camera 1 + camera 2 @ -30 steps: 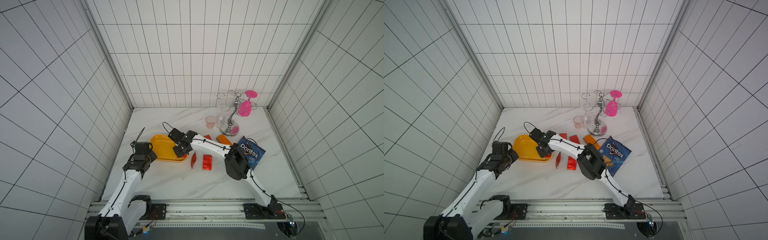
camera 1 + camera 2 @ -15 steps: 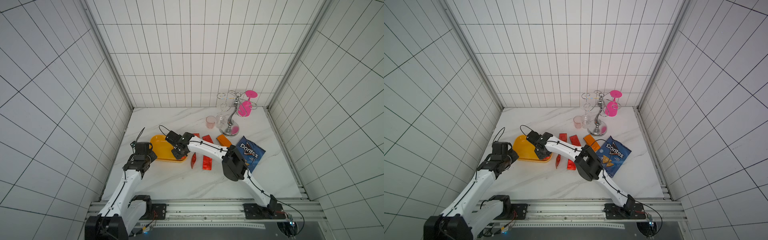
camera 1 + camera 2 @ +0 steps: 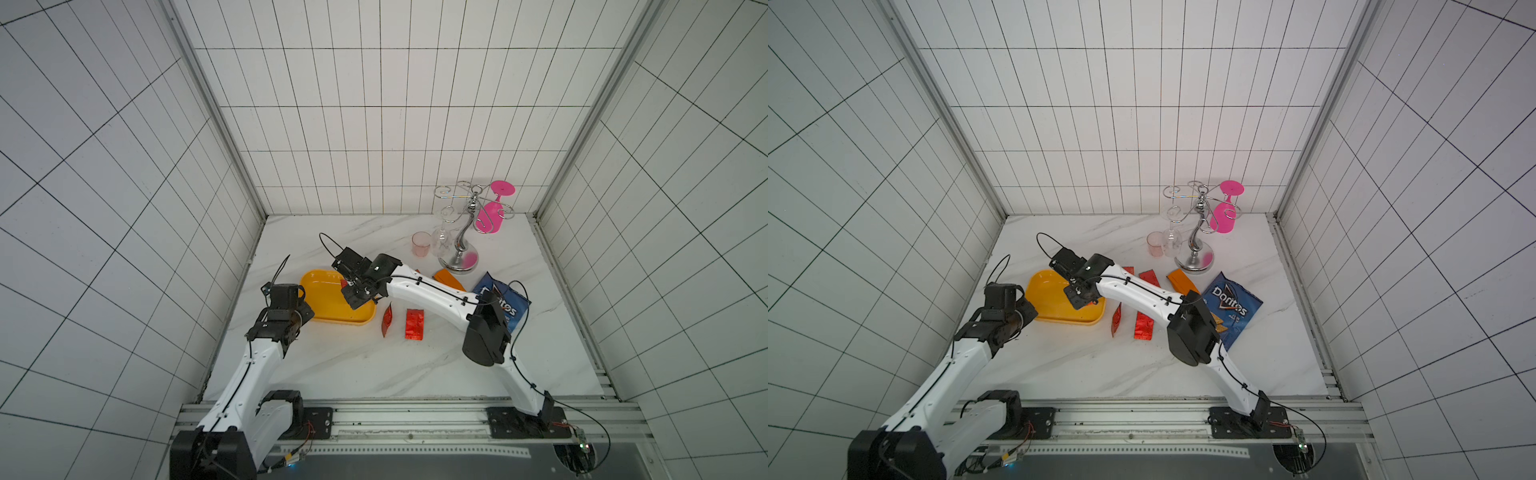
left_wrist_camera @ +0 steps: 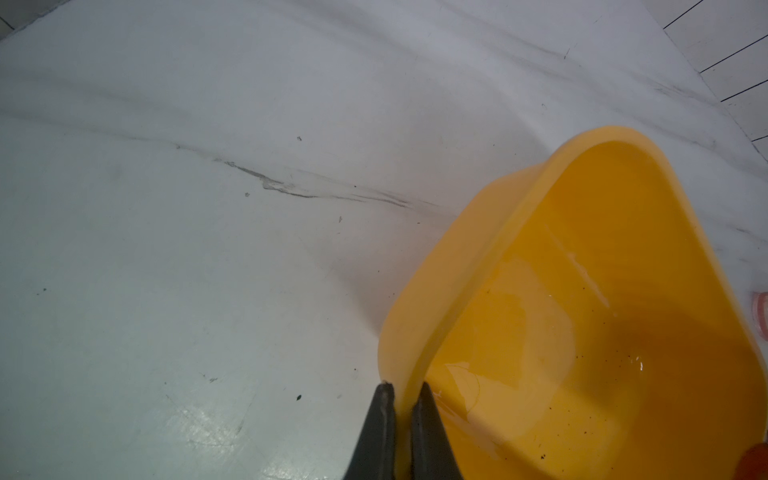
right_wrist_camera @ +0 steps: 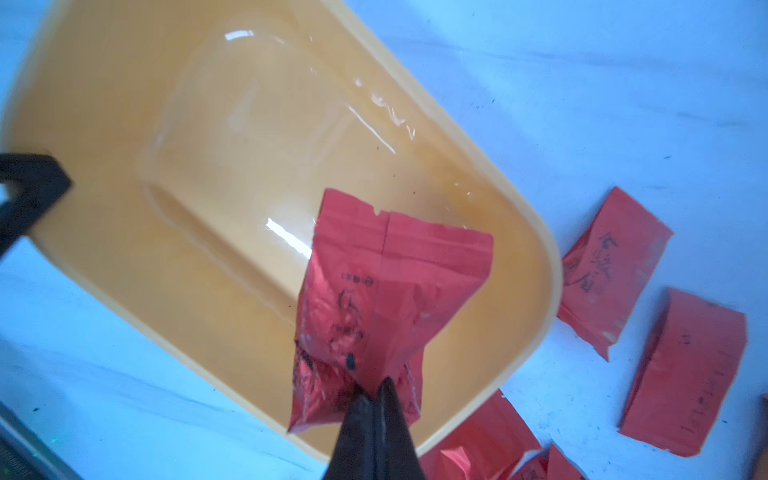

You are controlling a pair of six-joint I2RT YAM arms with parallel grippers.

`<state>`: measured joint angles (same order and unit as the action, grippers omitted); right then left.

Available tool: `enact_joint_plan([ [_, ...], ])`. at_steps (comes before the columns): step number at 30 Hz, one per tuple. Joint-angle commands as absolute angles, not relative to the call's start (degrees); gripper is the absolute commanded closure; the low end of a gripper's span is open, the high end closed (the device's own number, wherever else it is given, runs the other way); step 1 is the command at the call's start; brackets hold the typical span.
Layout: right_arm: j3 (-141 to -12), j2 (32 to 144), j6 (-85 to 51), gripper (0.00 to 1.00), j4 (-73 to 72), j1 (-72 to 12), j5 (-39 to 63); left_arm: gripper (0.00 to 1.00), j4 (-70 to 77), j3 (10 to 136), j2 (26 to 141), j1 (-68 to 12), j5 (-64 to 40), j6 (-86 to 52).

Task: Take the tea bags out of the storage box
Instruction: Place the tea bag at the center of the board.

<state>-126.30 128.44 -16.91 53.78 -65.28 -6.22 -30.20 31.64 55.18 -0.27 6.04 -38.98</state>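
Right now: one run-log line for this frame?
left gripper shut on rim of yellow tub | right gripper shut on red tea bag over tub | outside tub: four red sachets, orange sachet

robot test cell in a lab. white tiled wall panels (image 3: 374, 124) enclose a marble-pattern tabletop (image 3: 374, 365) on the left, right and far sides. an aluminium rail (image 3: 415, 415) along the near edge carries the bolted bases of the cabled left arm (image 3: 257, 361) and right arm (image 3: 436, 297). staged props: storage box (image 3: 324, 299), chip bag (image 3: 509, 301), glass rack (image 3: 463, 237).
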Motion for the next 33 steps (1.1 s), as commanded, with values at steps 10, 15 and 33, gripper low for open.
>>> enact_joint_plan([
  [10, -87.67, 95.38, -19.40, 1.00, 46.26, -58.15, -13.44, 1.00, -28.92, 31.60, 55.45, -0.17, 7.26, -38.67],
  [15, -68.86, 88.48, -22.78, 1.00, 40.53, -51.24, -9.86, 1.00, -28.92, 31.56, 55.63, -0.18, 7.12, -38.67],
  [33, -56.38, 89.61, -26.19, 0.84, 36.56, -49.95, -5.87, 1.00, -28.96, 31.64, 55.83, -0.18, 7.21, -38.67],
])
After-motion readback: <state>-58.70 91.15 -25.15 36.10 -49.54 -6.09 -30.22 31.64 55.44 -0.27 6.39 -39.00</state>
